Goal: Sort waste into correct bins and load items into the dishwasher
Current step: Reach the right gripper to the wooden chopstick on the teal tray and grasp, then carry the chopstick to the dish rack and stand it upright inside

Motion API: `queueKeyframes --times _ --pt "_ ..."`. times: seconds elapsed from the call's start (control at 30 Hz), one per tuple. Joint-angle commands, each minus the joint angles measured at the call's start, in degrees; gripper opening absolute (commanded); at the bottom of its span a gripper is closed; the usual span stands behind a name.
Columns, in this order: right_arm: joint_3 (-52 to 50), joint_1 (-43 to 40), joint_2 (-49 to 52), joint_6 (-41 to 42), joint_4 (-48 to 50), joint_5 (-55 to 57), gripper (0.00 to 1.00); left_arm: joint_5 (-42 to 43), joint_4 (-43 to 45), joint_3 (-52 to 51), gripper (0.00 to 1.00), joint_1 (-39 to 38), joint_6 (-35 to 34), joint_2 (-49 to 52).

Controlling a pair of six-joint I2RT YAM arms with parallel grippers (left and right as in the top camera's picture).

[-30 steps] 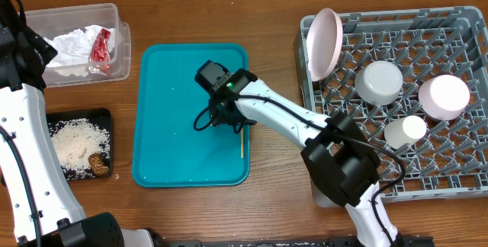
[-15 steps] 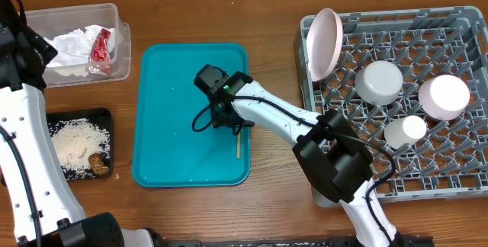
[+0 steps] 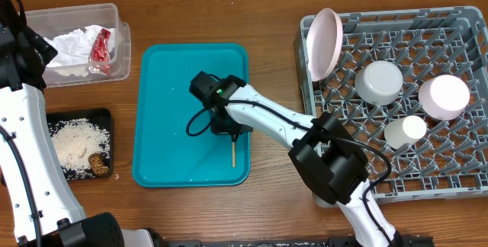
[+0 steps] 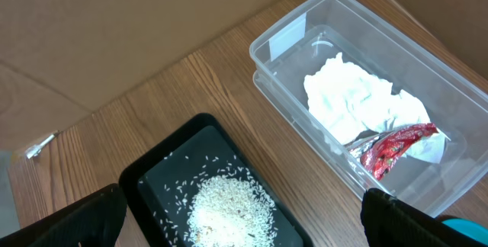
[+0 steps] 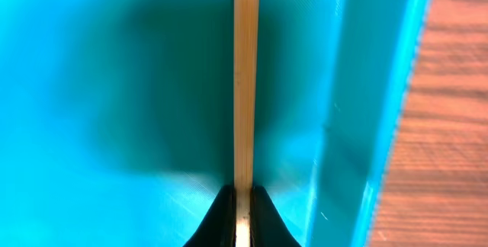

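Right end effector pinched narrow on wooden stick over teal tray, left end effector spread wide

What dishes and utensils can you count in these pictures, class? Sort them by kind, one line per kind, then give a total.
plate: 1
bowls: 2 (grey bowl, pink bowl)
cup: 1
stick: 1
Total: 5
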Motion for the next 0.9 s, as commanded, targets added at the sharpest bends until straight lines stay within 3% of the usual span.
queueKeyframes --times 0.0,0.23,0.37,0.53,0.87 --pt "6.5 -1.6 -0.2 0.7 -4.7 -0.3 0.04 0.2 0.0 0.0 1.0 -0.2 -0.6 0.3" --pt "17.0 -6.8 -8.3 -1.2 -17.7 6.5 0.04 0.2 0.0 0.0 1.0 -0.2 -0.6 0.3" --pt "17.5 -10.0 -14.4 -7.2 -22.4 9.3 0.04 0.2 0.0 0.0 1.0 -0.2 -0.6 0.3" --pt "17.5 -14.5 -19.3 -7.3 -32.2 12.4 0.04 0.2 0.0 0.0 1.0 -0.2 -0.6 0.3" --pt "11.5 -22.1 -22.3 -12.7 -32.9 8.1 0.04 0.2 0.0 0.0 1.0 -0.2 -0.6 0.3"
